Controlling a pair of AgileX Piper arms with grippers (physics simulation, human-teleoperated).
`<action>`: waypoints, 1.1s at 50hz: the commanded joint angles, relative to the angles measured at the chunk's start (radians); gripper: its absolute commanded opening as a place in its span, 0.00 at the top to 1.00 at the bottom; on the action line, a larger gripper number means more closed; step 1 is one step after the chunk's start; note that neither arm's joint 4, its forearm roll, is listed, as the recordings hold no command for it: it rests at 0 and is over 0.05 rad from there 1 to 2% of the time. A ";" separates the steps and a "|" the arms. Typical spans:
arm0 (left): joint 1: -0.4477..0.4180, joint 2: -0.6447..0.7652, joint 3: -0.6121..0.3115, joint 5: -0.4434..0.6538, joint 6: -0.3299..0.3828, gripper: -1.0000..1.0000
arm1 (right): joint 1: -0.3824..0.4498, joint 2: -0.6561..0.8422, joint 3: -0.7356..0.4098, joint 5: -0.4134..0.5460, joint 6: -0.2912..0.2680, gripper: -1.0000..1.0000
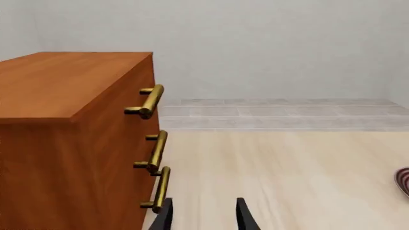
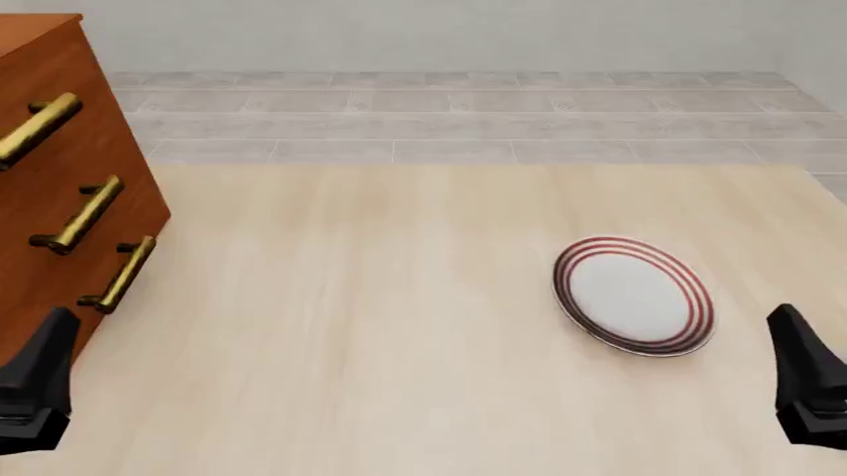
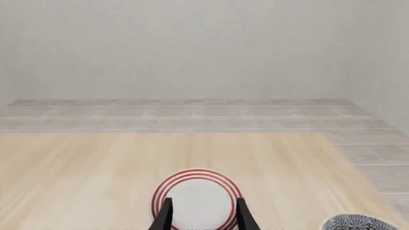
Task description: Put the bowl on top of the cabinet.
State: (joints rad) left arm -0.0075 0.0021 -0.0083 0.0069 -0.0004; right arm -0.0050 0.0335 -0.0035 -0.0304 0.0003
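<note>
Only a sliver of the bowl (image 3: 355, 223), white with a dense black pattern, shows in the right wrist view, on the table near its right edge and off to the side of my right gripper (image 3: 203, 216). It is out of the front view. The reddish-brown cabinet (image 2: 63, 129) with brass bar handles (image 2: 82, 213) stands at the table's far left. My left gripper (image 1: 203, 216) hovers open just in front of the cabinet (image 1: 64, 143), beside its lowest handle, holding nothing. My right gripper is open and empty too, low over the near right of the table.
A flat white plate (image 2: 633, 296) with red rings lies right of centre on the light wooden table (image 2: 344, 297), directly ahead of my right gripper's fingers. The plate (image 1: 403, 182) just shows in the left wrist view. A tiled floor lies beyond the table's far edge.
</note>
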 commanded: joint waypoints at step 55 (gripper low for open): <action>0.006 0.004 0.006 -0.013 0.005 0.00 | -0.010 0.282 -0.519 0.539 -0.155 0.00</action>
State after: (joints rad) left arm -0.0011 0.0078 -0.0029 -0.0033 0.0013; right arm 0.0028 0.2595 -0.3879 0.3407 -0.0924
